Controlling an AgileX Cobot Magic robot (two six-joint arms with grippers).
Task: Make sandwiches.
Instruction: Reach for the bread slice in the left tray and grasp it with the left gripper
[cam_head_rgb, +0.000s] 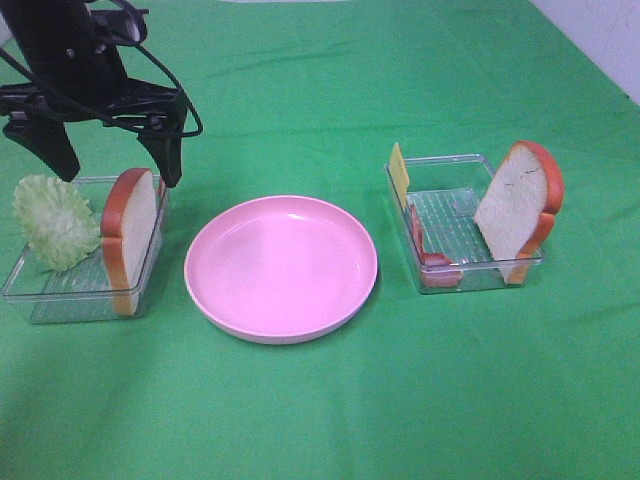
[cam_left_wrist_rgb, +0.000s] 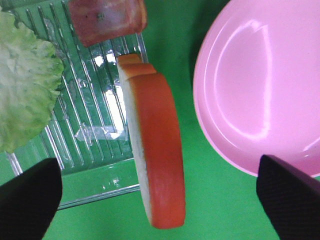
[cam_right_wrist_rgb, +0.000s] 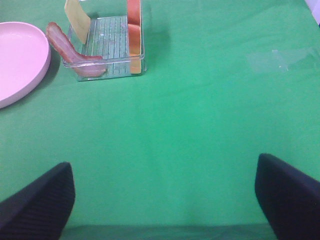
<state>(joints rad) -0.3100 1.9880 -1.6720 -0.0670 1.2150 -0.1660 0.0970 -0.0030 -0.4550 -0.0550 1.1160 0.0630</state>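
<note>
Sandwich parts unstacked; jaws apart on both arms.
On the green bench (cam_head_rgb: 330, 410), the pink plate (cam_head_rgb: 280, 265) lies just beside the left gripper (cam_head_rgb: 120, 168), which hangs wide apart over an upright bread slice (cam_head_rgb: 130, 235) in the left tray (cam_head_rgb: 70, 300), with lettuce (cam_head_rgb: 55, 220) near its outer finger. The right gripper (cam_right_wrist_rgb: 162, 202), also wide apart and holding nothing, is well short of the right tray (cam_head_rgb: 470, 158) with the second bread slice (cam_head_rgb: 512, 210), bacon (cam_head_rgb: 430, 255) and cheese (cam_head_rgb: 400, 172).

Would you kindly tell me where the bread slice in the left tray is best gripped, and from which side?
Probably its rounded top crust, from straight above: the bread slice stands on edge in the left tray, against the wall nearest the pink plate, top clear of the rim, so the open left gripper overhead can pinch its flat faces.
</note>
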